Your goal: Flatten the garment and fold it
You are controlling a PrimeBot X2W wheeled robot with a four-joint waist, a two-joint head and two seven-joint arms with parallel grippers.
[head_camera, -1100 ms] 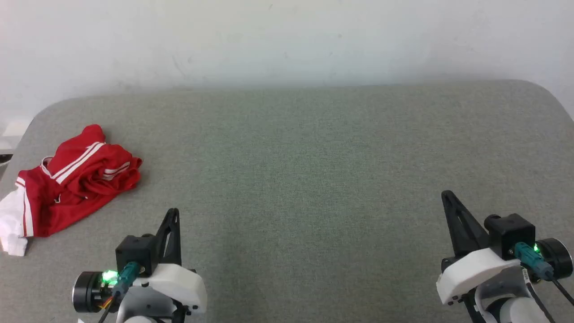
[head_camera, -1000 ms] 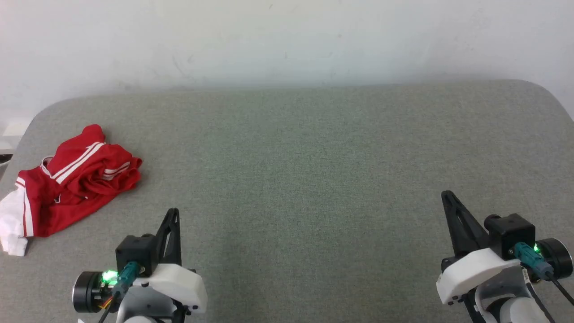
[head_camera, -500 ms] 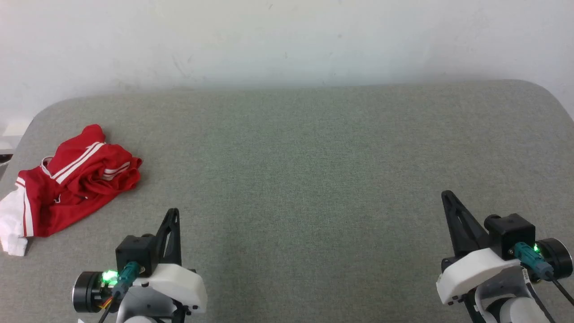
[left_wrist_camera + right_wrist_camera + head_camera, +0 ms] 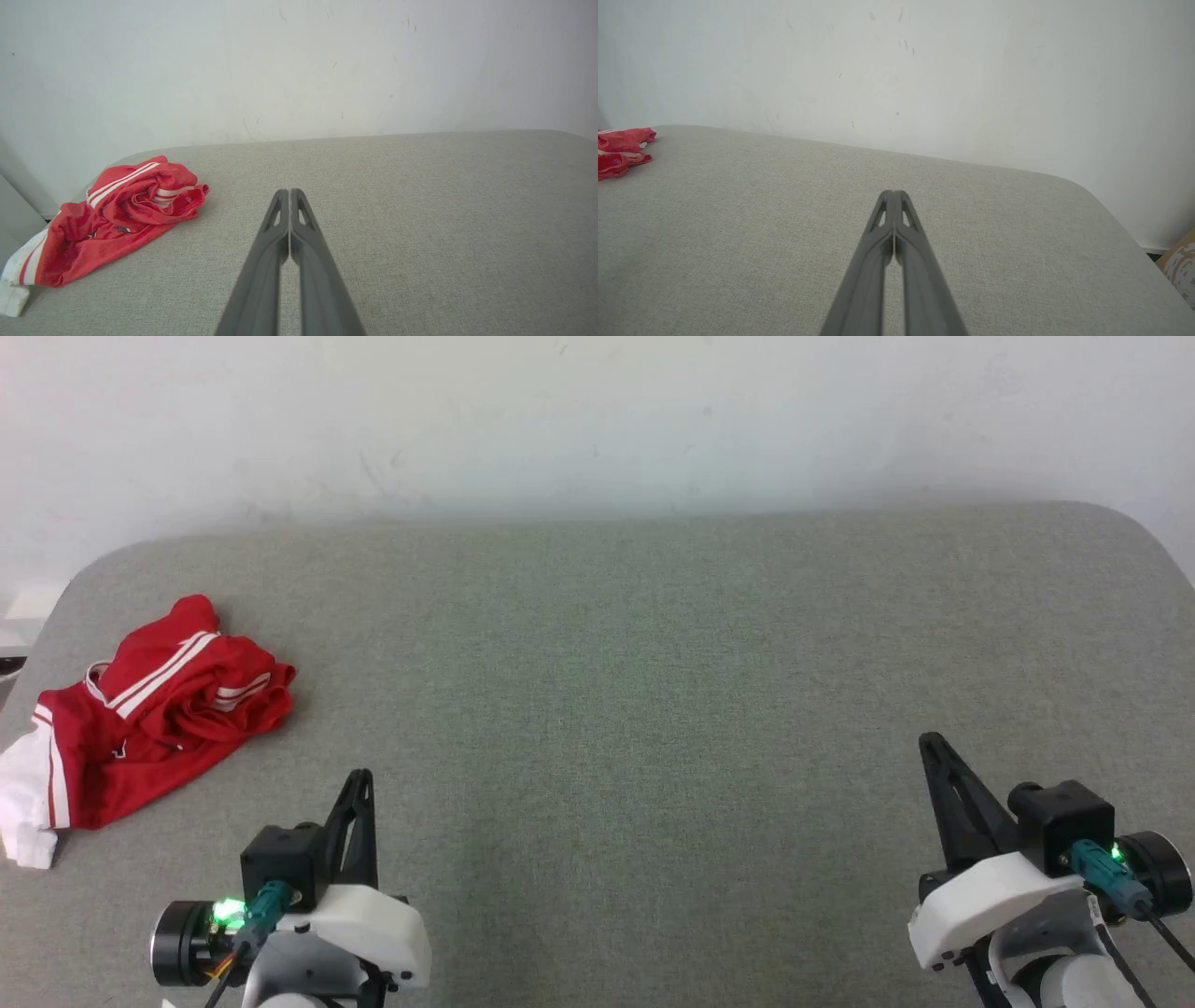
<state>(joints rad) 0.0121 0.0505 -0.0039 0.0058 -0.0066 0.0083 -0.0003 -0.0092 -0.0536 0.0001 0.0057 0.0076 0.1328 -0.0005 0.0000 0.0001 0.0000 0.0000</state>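
Right of the crumpled garment (image 4: 149, 709), its writing hidden in folds, left gripper (image 4: 361, 778) and right gripper (image 4: 930, 743) hover, fingers pressed together, empty.

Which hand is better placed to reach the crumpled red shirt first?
The left hand, probably. The shirt lies crumpled at the left of the table, near that hand; the right hand stands far off.

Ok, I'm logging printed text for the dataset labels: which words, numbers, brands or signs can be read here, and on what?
No text can be read in these pictures.
The garment: crumpled in a heap, with only white stripes and trim showing on the red cloth; no letters or digits are visible.
The cardboard box: pale marks on its side, too blurred and cut off to read.
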